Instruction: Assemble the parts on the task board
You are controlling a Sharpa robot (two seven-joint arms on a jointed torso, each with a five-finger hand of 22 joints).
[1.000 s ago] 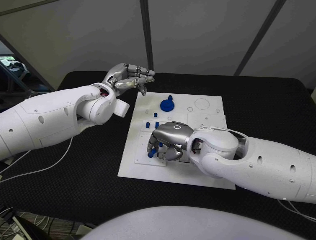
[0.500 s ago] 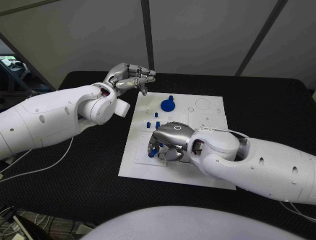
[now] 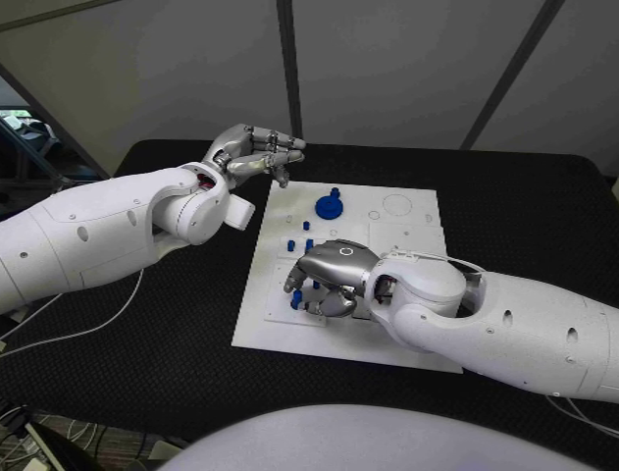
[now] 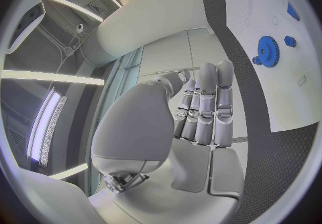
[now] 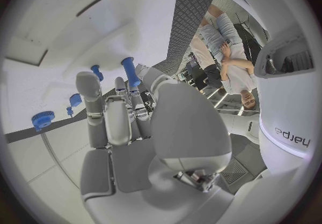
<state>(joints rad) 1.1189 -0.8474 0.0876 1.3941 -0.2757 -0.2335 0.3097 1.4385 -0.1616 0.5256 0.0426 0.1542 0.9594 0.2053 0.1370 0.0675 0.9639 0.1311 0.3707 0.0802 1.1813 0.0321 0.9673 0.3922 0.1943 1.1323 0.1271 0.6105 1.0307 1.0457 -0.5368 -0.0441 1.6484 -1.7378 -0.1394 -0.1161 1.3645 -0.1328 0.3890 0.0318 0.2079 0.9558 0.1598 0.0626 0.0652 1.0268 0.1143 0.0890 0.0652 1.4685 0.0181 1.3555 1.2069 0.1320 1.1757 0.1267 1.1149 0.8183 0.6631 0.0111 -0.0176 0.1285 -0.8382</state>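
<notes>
Head view: the right hand point(image 3: 331, 278) has crept slightly toward nine o'clock over the task board point(image 3: 340, 343) since a second ago, fingers opening off a blue peg point(image 5: 130, 71); that suggests it is letting go of the peg, already standing in the plate. Near the board's twelve o'clock edge sits the blue gear point(image 3: 329, 206), with small blue pins point(image 3: 299, 243) between it and the hand. At eleven o'clock the left hand point(image 3: 255, 151) stays raised off the board, fingers folded in on nothing. Bare board lies toward three o'clock, offering room.
</notes>
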